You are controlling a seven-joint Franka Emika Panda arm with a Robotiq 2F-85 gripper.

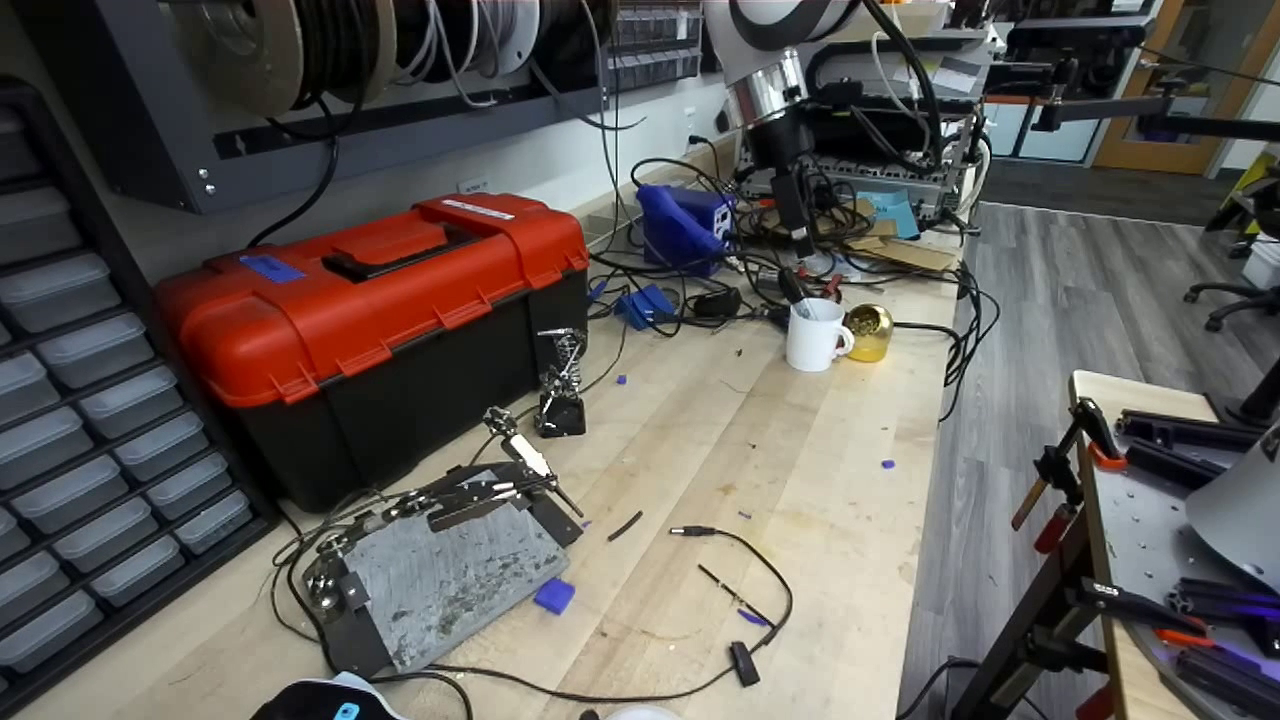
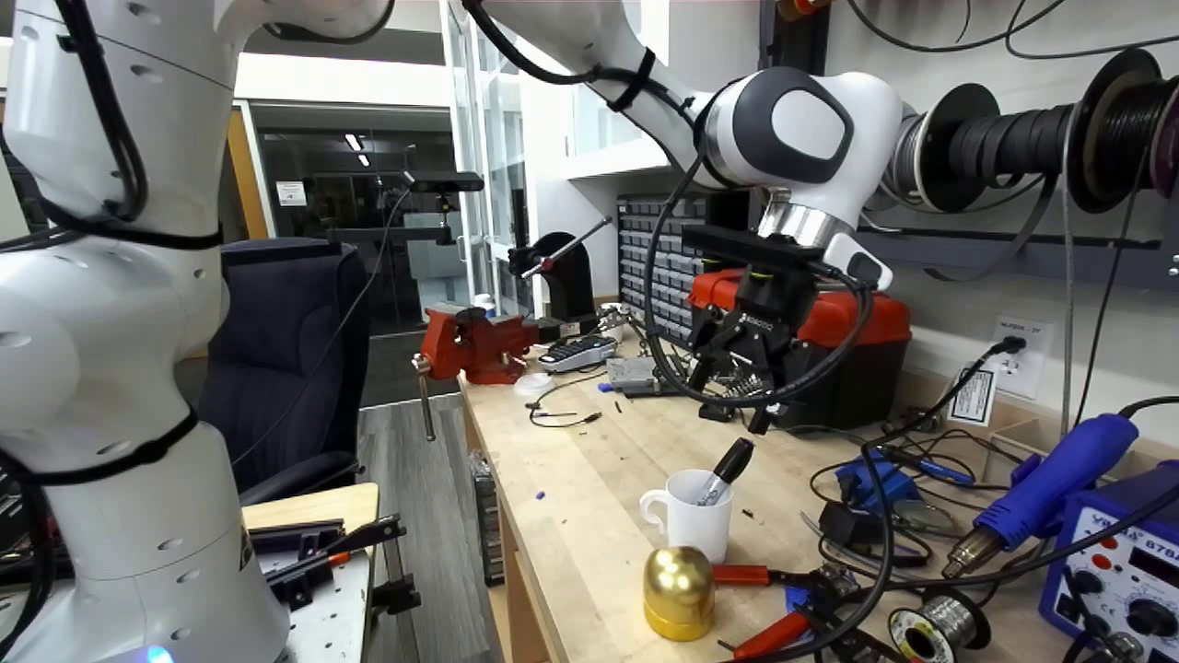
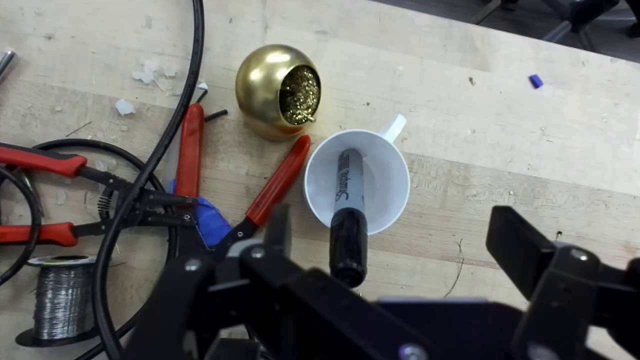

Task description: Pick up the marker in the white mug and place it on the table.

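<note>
a grey marker (image 3: 349,215) — black cap up — leans in the white mug (image 2: 698,529) (upright) on the table (image 2: 594,483).

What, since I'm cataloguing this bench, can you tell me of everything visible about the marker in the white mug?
The marker is slim and straight, with a grey barrel bearing dark lettering and a black cap; it looks like plastic. The cap is on, hiding the tip. It leans at a tilt in the white mug, barrel end down inside, cap end up and jutting out past the rim, which it appears to rest against. The open gripper does not touch it.
</note>
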